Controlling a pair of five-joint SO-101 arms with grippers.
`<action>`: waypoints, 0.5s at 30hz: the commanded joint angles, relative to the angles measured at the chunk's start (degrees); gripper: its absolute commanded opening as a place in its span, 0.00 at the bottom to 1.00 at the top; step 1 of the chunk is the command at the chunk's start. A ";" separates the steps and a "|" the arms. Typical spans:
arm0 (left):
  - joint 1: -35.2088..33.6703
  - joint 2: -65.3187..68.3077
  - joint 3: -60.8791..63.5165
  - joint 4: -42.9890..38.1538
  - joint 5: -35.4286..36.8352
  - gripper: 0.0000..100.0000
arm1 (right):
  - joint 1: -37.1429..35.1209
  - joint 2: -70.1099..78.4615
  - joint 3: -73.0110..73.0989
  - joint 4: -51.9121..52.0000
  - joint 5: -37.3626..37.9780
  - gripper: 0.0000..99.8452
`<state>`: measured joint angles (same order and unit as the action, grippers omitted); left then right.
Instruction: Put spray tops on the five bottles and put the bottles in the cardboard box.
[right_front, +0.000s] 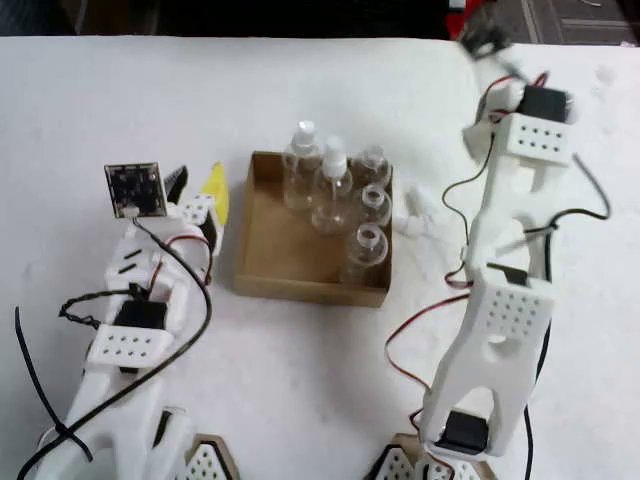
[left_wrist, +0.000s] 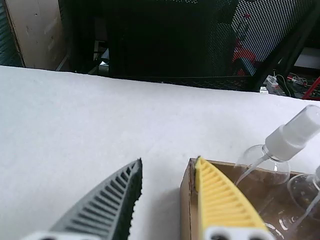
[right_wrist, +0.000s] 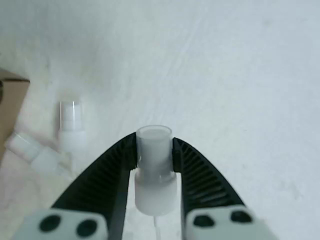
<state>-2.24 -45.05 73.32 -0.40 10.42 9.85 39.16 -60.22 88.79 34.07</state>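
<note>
Spray top (right_wrist: 154, 167) in the right gripper (right_wrist: 154, 140), is that actually gripped or just resting there? And where's everything else relative to the grippers?
(servo_sam)

Gripped for sure. The two black fingers (right_wrist: 110, 172) are pinched onto it from both sides. The cap end pokes out past the fingertips and a thin tube (right_wrist: 157, 225) runs back toward the wrist. It looks raised above the white table (right_front: 300, 380). Two loose spray tops (right_wrist: 70, 125) lie close together on the table, beyond the fingertips and off to one side. Just past them you can see a corner of the cardboard box (right_wrist: 10, 95).
(bolt_head)

And the other arm?
(servo_sam)

The left gripper (left_wrist: 169, 162) is spread wide with nothing in it. Its yellow finger (left_wrist: 220, 200) is right at the nearest wall of the box, and the grey finger (left_wrist: 112, 205) is out over bare table. I can't tell whether the yellow one touches the cardboard. All five bottles (right_front: 376, 205) stand upright inside the box, bunched along the side farthest from that gripper. The two capped bottles (right_front: 333, 185) are next to each other, and the three uncapped bottles (right_front: 365, 248) line up along that far wall. From the left wrist, the capped bottles sit off to the right of the yellow fingertip.
(bolt_head)
</note>
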 joint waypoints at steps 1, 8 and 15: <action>1.10 -1.27 -0.18 -1.23 -0.79 0.16 | -2.77 -14.11 -0.97 2.68 -12.40 0.02; 1.19 -1.27 -0.18 -1.14 -0.88 0.16 | -10.51 -32.75 -0.26 7.69 -27.43 0.02; 1.10 -1.54 -0.18 -1.05 -0.88 0.16 | -14.02 -42.77 -0.18 9.89 -28.66 0.02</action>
<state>-1.80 -45.05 73.32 -0.40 10.24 -3.16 1.10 -60.22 97.05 6.20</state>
